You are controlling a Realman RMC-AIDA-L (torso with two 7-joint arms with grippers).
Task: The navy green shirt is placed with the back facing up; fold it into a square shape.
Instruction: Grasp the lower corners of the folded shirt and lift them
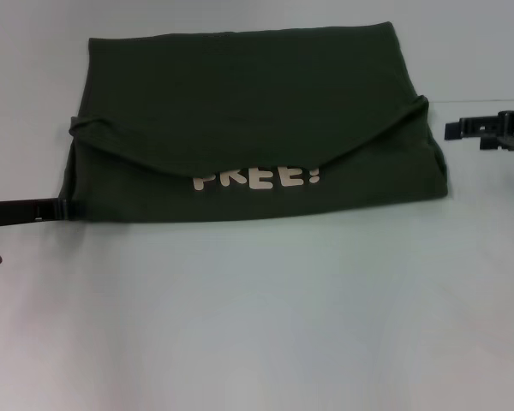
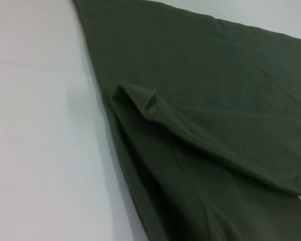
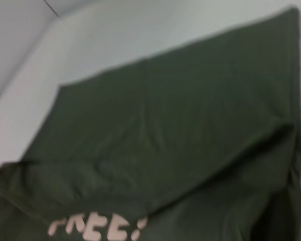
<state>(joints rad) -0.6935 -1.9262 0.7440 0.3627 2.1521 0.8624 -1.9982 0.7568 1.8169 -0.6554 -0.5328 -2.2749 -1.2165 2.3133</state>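
Lying spot: navy green shirt flat on the bench, across the far half, spanning nearly from left edge to right edge.
Fold state: far part doubled over toward the near edge; folded hem makes a curved flap line sagging at mid, higher at both ends.
Lettering: white block letters "FREE!" peek out under the flap, tops cut off by it; also seen in right wrist view.
Shape: roughly a wide rectangle, near corners splayed out a bit.
Left side: small bunched hem tip at left end of flap, clear in left wrist view.
Left gripper: at shirt's near-left corner, low by the bench, tip touching or just beside the cloth edge; fingers' state – cannot tell.
Right gripper: off the shirt's right side, near the flap's right end, apart from cloth; two black fingers stand wide open, nothing between them.
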